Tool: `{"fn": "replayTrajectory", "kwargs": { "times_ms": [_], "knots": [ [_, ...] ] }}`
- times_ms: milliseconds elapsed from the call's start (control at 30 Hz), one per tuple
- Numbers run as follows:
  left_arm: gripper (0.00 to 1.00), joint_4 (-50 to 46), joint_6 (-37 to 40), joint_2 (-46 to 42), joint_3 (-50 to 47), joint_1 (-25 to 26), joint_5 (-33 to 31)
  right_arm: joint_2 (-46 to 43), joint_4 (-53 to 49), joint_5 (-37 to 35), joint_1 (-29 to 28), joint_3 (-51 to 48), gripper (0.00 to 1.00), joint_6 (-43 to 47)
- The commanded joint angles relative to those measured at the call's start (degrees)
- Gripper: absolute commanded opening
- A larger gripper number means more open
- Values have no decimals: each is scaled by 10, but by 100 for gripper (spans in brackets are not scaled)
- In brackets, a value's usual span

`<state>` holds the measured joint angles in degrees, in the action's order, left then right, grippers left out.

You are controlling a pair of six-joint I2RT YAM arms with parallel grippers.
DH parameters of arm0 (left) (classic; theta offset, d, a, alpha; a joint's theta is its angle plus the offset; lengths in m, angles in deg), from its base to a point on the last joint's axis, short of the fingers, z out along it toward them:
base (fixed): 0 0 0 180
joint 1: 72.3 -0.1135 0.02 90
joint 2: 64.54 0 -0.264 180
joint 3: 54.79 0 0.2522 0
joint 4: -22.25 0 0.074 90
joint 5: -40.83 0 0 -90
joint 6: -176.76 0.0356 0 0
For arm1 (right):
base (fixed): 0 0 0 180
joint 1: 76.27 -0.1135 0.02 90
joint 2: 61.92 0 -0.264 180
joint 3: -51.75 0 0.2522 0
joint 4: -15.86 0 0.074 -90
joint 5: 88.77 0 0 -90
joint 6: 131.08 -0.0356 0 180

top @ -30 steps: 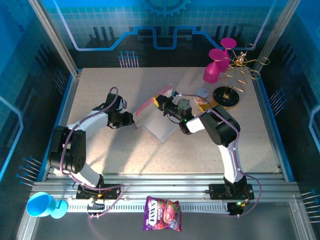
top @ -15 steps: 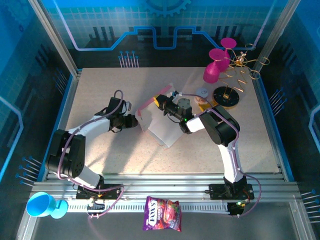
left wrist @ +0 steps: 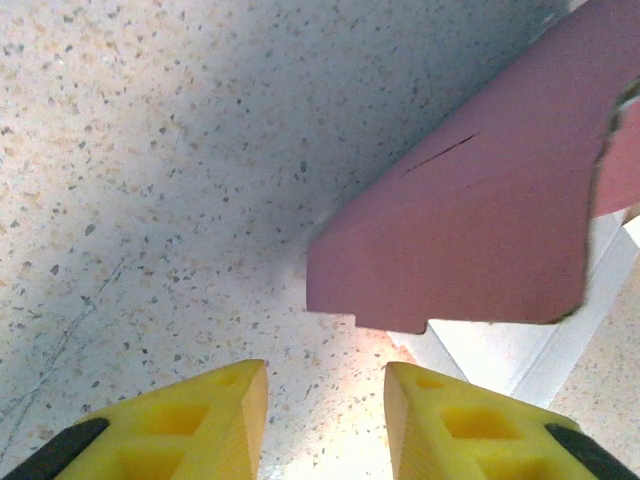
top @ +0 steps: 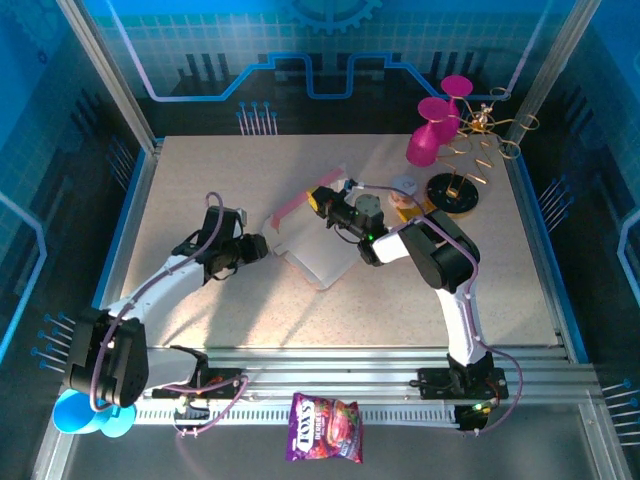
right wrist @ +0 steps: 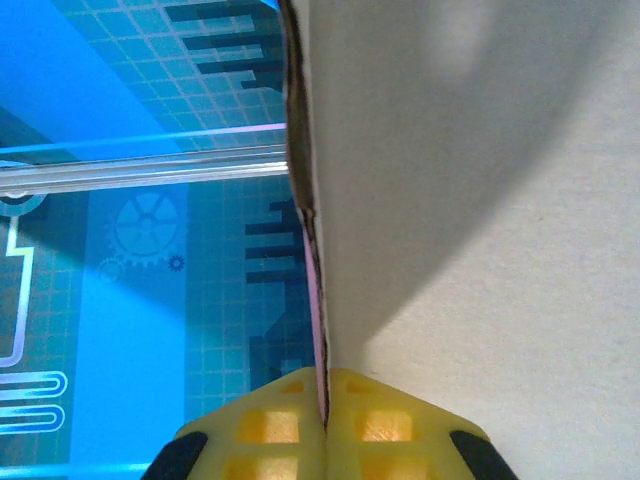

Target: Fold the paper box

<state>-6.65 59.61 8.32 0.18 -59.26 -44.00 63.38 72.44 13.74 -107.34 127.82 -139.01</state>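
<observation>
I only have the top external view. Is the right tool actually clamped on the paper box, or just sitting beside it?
Observer: Clamped. In the right wrist view the right tool has its yellow fingers shut on a thin edge of the paper box, pink face on one side, whitish face on the other.
Operator: And the left tool, holding anything?
Observer: No. The left wrist view shows the left tool open, with bare table between its fingers. A pink flap sits just ahead, apart from the fingertips.
Operator: Anything beneath that flap?
Observer: A whitish panel of the box shows below the flap's near edge.
</observation>
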Motion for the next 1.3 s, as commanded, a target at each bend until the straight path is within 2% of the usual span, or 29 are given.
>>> {"fn": "replayTrajectory", "kwargs": {
  "times_ms": [0,233,500,767,1267],
  "knots": [
    [35,-11,7,10,-6,1,-12,12,16,6,4,15,0,-1],
    [32,-1,28,23,18,-44,6,13,27,16,6,5,0,5],
    [31,7,64,75,41,-45,30,13,60,17,5,-37,0,5],
    [32,18,104,108,52,-24,44,18,81,15,6,-53,0,2],
    [35,46,151,117,45,12,41,29,76,18,7,-30,0,-2]
  ]
}}
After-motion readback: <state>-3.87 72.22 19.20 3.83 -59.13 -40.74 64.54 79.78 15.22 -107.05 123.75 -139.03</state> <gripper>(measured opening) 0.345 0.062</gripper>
